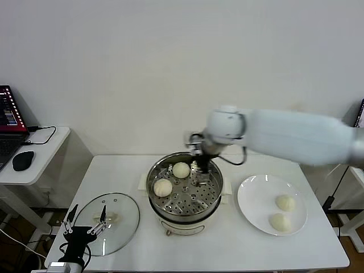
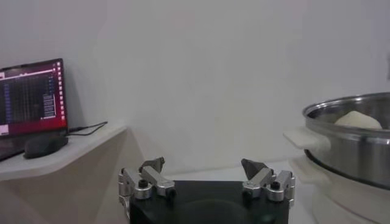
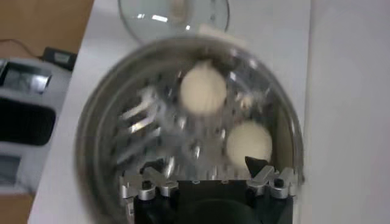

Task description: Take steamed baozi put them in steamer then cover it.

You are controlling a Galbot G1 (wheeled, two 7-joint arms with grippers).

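Observation:
The steamer (image 1: 185,210) stands mid-table with two baozi on its perforated tray: one at the back (image 1: 181,169) and one at the left (image 1: 162,187). Two more baozi (image 1: 285,202) (image 1: 280,222) lie on the white plate (image 1: 250,199) at the right. My right gripper (image 1: 200,170) is open and empty, low over the steamer's back right part, beside the back baozi; its wrist view shows both buns (image 3: 203,90) (image 3: 248,142) below it. The glass cover (image 1: 122,224) lies flat at the front left. My left gripper (image 1: 85,222) is open and empty at the cover's near left edge.
A side desk at the far left holds a laptop (image 1: 8,122) and a mouse (image 1: 23,160). The wall runs behind the table. The steamer's rim (image 2: 347,112) shows to one side in the left wrist view.

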